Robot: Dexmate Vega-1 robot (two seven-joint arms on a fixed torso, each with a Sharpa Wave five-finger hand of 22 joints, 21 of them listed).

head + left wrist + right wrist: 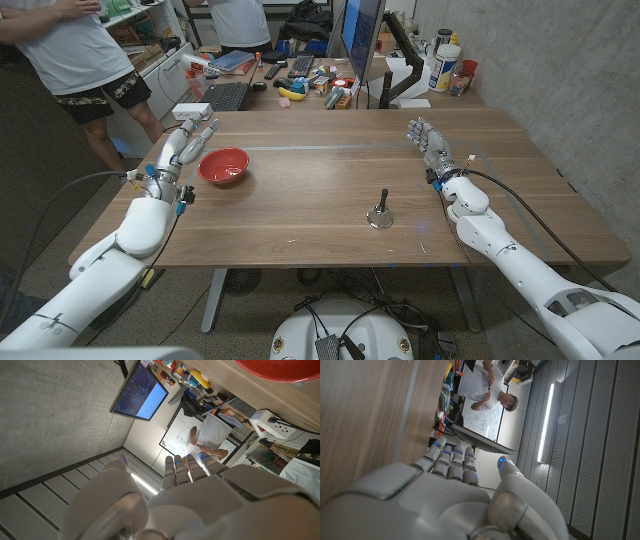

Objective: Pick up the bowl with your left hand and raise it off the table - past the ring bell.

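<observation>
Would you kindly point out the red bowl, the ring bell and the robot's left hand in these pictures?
red bowl (223,166), head view, inner base.
ring bell (380,218), head view, its metal dome.
left hand (188,140), head view, back of the hand.

Red bowl (223,166); bell (380,214) seemingly dark metallic; brown wood-grain table (320,190).

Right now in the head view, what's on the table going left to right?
left hand → red bowl → ring bell → right hand. Both hands hold nothing.
</observation>
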